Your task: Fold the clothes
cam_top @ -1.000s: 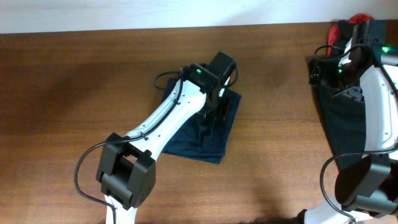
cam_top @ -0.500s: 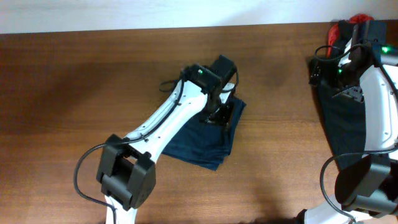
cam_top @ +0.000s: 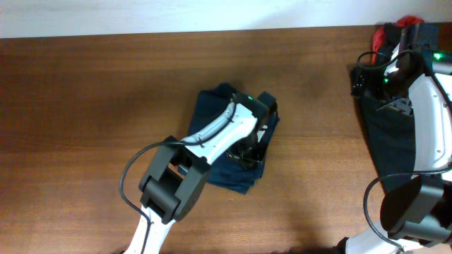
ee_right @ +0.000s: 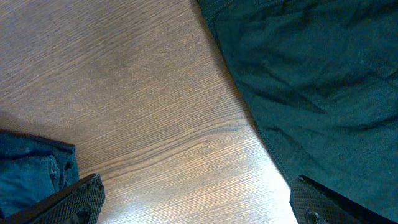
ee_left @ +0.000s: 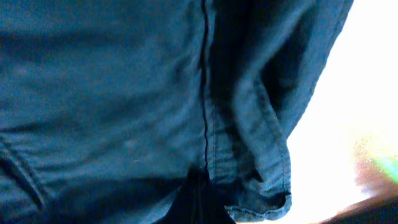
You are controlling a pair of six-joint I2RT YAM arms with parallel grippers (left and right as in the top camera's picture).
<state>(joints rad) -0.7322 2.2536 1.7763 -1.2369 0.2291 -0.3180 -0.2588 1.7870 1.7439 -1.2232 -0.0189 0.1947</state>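
Note:
A folded dark blue garment (cam_top: 214,106) lies at the table's middle; it also fills the left wrist view (ee_left: 124,93), with a seam and hem running down it. My left gripper (cam_top: 251,144) is down on the garment's right part. Its fingers show only as a dark closed wedge at the bottom of the wrist view, pinching the cloth. A dark green garment (cam_top: 392,141) lies spread at the right edge and shows in the right wrist view (ee_right: 311,74). My right gripper (ee_right: 199,208) is open and empty over bare wood beside the green garment's left edge.
A red and black bundle (cam_top: 394,32) sits at the far right corner behind the right arm. The wooden table (cam_top: 85,106) stretches left. The blue garment's edge shows at the lower left of the right wrist view (ee_right: 31,168).
My left arm has swung toward the front right over the blue garment, uncovering its far left part. The garment shifted slightly right. The right arm has not moved.

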